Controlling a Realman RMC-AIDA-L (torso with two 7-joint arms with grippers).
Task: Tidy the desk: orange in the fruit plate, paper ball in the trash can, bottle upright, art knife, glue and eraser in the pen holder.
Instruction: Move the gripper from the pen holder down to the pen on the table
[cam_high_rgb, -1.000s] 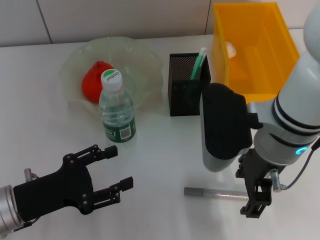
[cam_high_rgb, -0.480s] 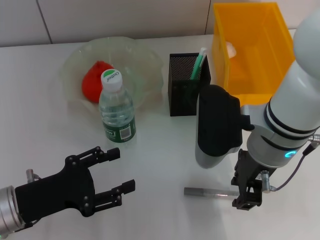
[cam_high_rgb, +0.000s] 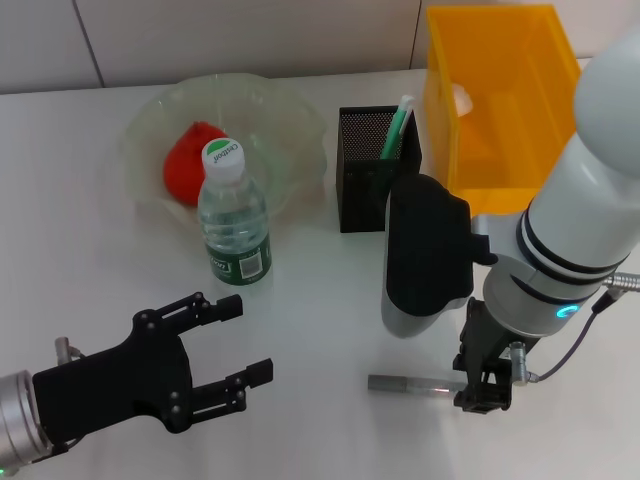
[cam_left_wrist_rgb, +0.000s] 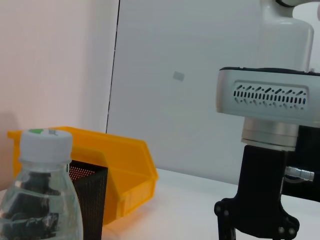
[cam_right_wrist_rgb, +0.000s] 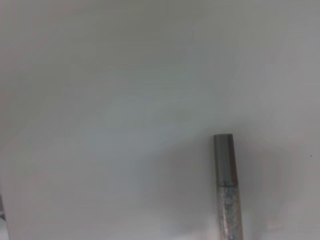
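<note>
Right arm comes in from the far right and bends down over the near right of the desk (cam_high_rgb: 330, 330). Its white forearm is above and to the right, and its black wrist housing above and to the left, of the right gripper (cam_high_rgb: 484, 392), which points straight down. Fingertips sit at the right end of the art knife (cam_high_rgb: 415, 383). Whether they are closed on it, or how far apart they stand, cannot be told from the head view, and the right wrist view shows no fingers.

The art knife is a slim grey stick lying flat on the desk, left to right, near the front edge. The right wrist view shows one squared end of it against bare desk surface.

Left gripper (cam_high_rgb: 240, 345) hovers low at the near left, wrist level, black fingers spread wide and holding nothing, pointing toward the right. Nothing lies between its fingers.

Bottle (cam_high_rgb: 232, 218) stands upright with white cap on, just near of the fruit plate (cam_high_rgb: 290, 120). The orange (cam_high_rgb: 186, 163) lies in the plate, behind the bottle to the left.

Pen holder (cam_high_rgb: 365, 165), black mesh, stands at centre far, a green-and-white item (cam_high_rgb: 397, 125) leaning in its right corner. The trash can (cam_high_rgb: 500, 100), a yellow bin, sits just right of it, with the pale paper ball (cam_high_rgb: 461, 97) inside against its left wall.
</note>
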